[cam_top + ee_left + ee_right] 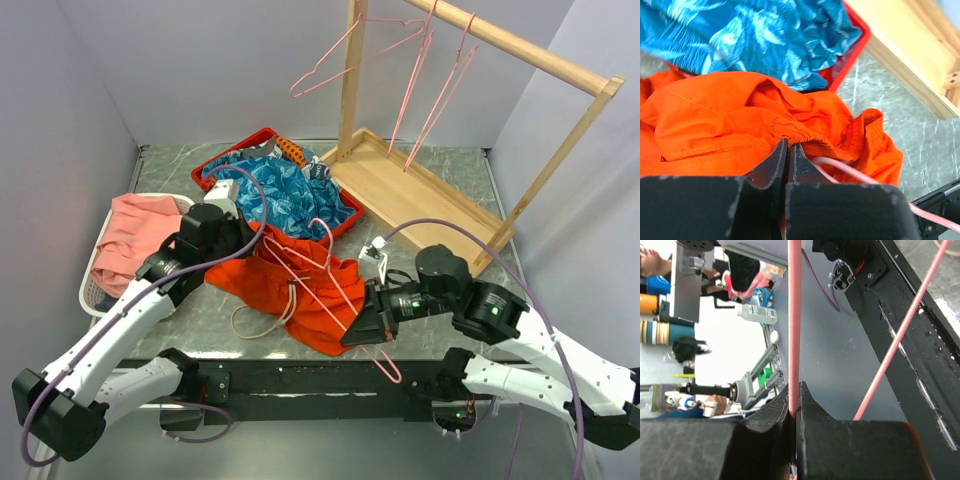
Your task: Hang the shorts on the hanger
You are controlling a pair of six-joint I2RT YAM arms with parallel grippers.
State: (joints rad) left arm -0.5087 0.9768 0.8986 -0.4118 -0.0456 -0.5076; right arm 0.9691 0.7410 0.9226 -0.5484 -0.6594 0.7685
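The orange-red shorts (300, 290) lie crumpled on the table in front of the red tray, their white drawstring (262, 318) trailing toward the near edge. My left gripper (256, 240) is shut on a gathered fold of the shorts' waistband; the left wrist view shows the fabric (735, 115) pinched at my fingertips (788, 142). The pink wire hanger (335, 285) lies tilted across the shorts, its hook near the red tray. My right gripper (358, 330) is shut on its wire, seen as a straight pink rod (794, 315) between my closed jaws (795, 407). The wire also shows in the left wrist view (850, 170).
A red tray (345, 225) holds a blue leaf-patterned garment (285, 190). A white basket (95, 295) at the left holds a salmon-pink cloth (140, 235). A wooden rack (420, 190) at the back right carries more pink hangers (430, 90) on its rail.
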